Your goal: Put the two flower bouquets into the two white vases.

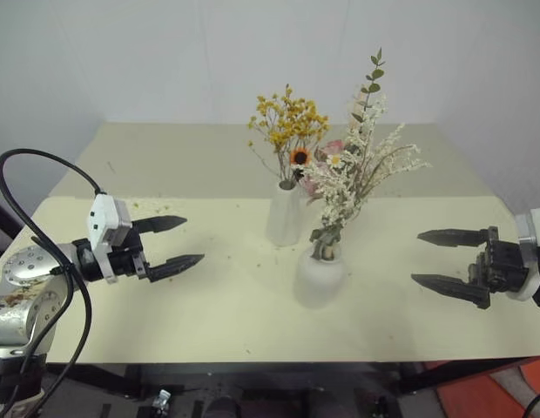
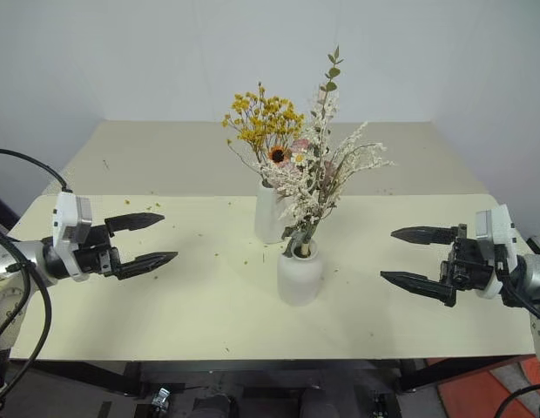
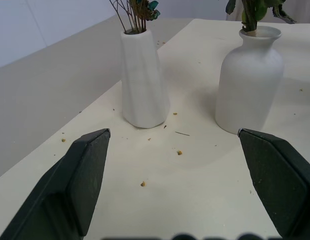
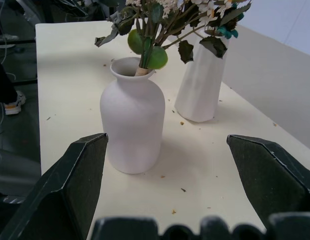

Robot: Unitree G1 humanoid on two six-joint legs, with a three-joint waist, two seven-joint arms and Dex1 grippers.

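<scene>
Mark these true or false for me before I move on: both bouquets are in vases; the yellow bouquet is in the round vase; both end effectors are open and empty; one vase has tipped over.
1. Both bouquets stand in vases. True: the yellow-orange bouquet and the cream-white bouquet each sit in one.
2. The yellow-orange bouquet is in the round vase. False: it is in the tall tapered vase; the cream-white one is in the round vase.
3. Both end effectors are open and empty. True: the left end effector and the right end effector hold nothing.
4. One vase has tipped over. False: both stand upright on the table.
</scene>
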